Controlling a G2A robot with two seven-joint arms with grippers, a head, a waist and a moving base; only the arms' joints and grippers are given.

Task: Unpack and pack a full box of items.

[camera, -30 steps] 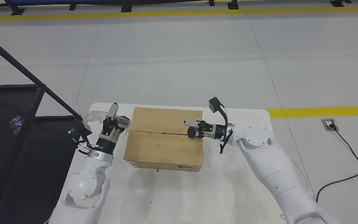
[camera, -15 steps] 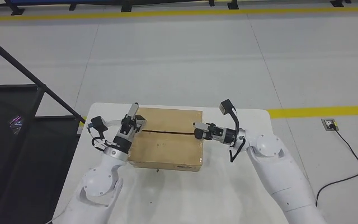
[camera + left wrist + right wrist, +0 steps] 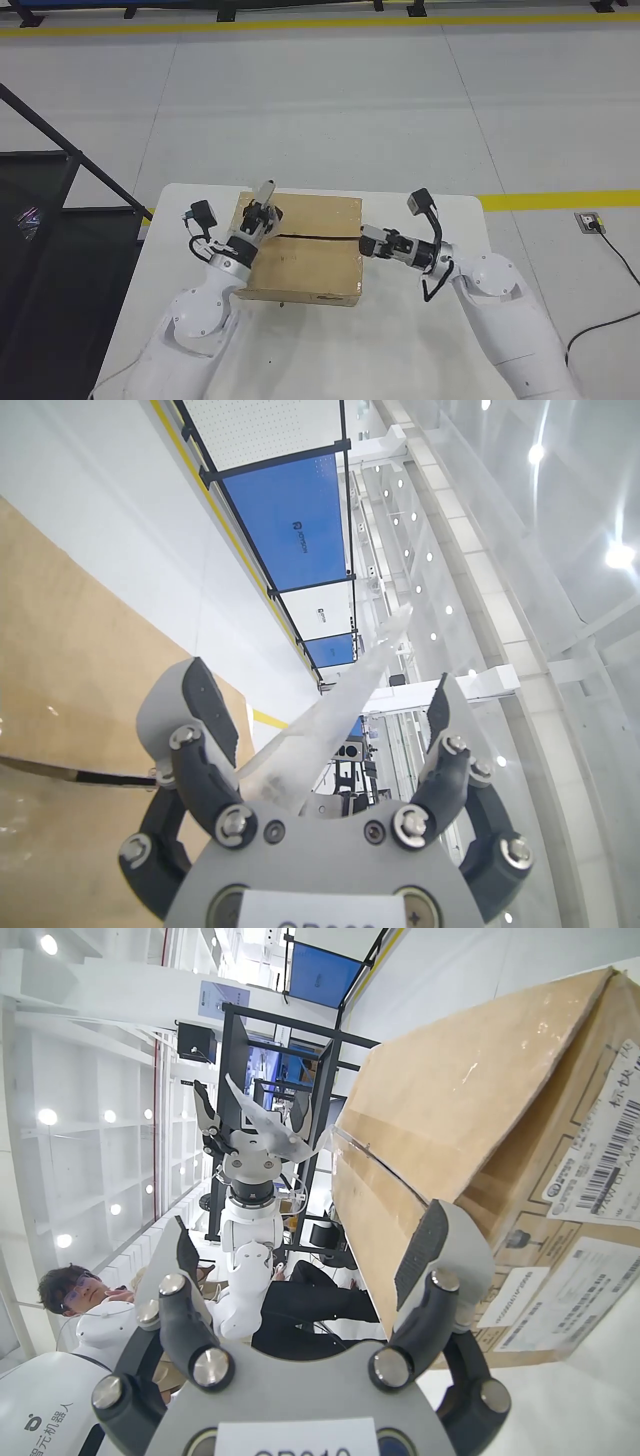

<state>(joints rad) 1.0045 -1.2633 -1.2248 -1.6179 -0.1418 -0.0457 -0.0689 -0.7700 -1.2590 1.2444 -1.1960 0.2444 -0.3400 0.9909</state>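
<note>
Box (image 3: pixel 300 255) sits mid-table (image 3: pixel 400 330) with its flaps shut along the seam, so the contents are hidden. Left gripper (image 3: pixel 325 680) hovers over its far left part, fingers spread, with a clear tape strip (image 3: pixel 350 695) clinging between them (not pinched). Right gripper (image 3: pixel 305 1223) stands open at the box's right end.

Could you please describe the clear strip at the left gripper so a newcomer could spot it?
On the white table stands a brown box. Above its left end, the strip juts from the left gripper; it alone is see-through.
</note>
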